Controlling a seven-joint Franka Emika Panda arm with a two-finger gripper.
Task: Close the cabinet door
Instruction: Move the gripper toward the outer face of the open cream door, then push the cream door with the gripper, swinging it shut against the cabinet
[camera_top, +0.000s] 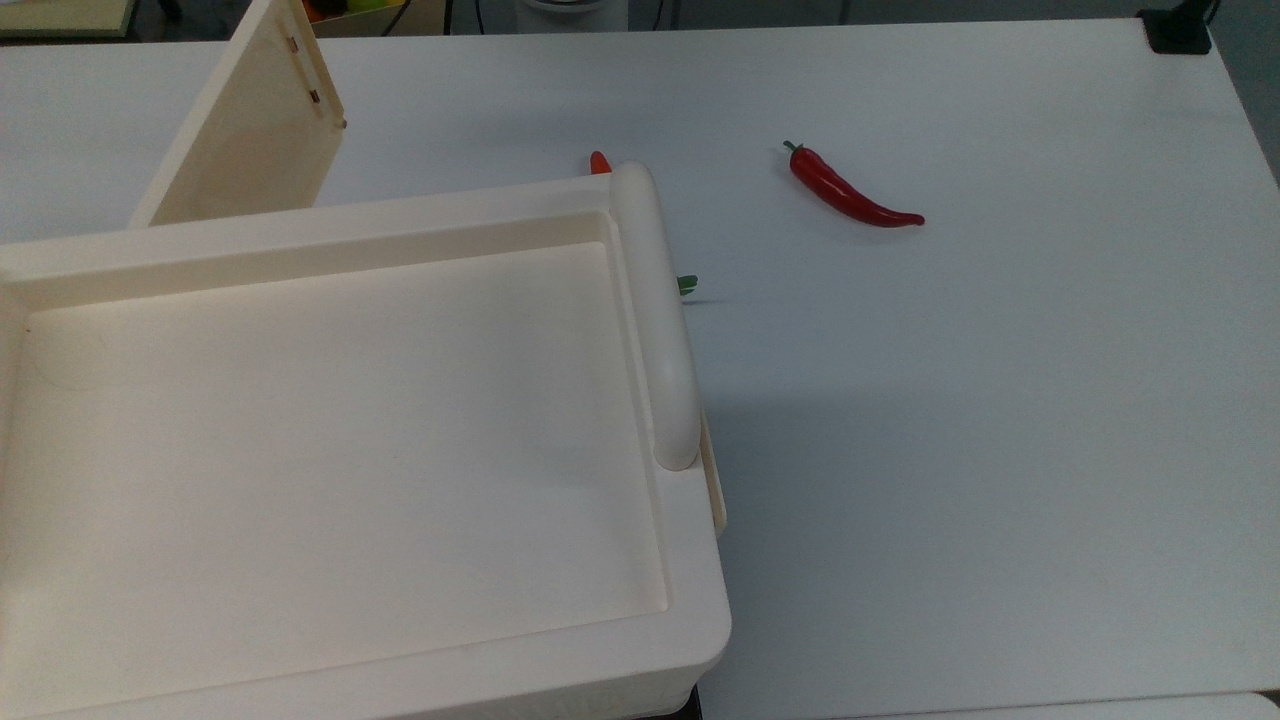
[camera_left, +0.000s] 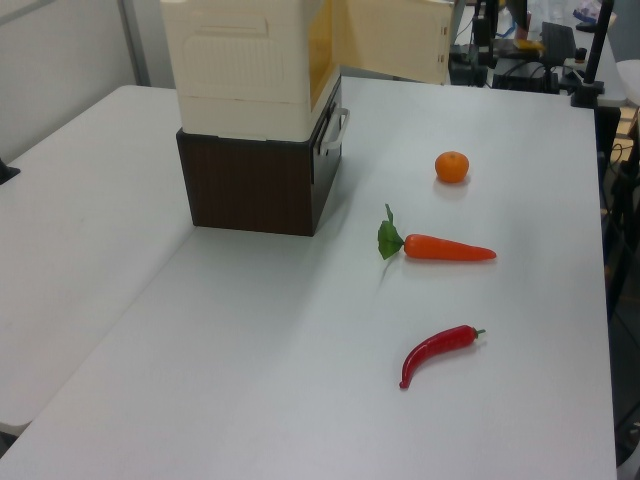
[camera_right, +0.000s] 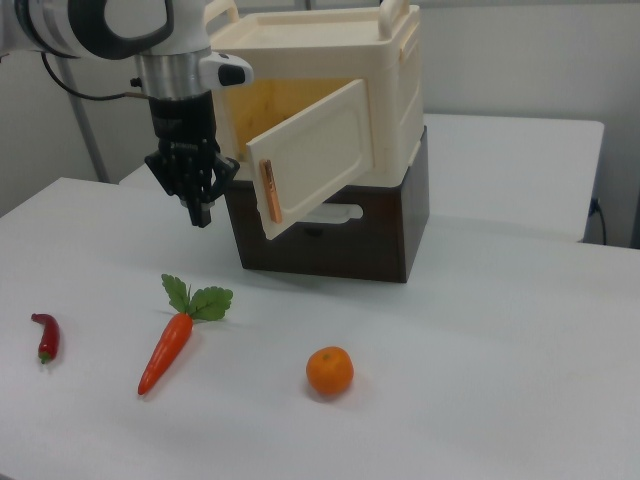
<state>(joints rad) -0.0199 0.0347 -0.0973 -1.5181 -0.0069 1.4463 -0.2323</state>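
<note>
In the right view the door (camera_right: 318, 158) stands half open off the cabinet (camera_right: 330, 80), and our gripper (camera_right: 199, 215), fingers together, hangs just left of its free edge. We should push flat against the outer face, following the hinge arc.

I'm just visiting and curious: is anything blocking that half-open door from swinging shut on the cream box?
Nothing visible does. The cabinet door hangs partly open from the cabinet, with the pincer just beside its free edge. The carrot and orange lie lower, on the table.
</note>
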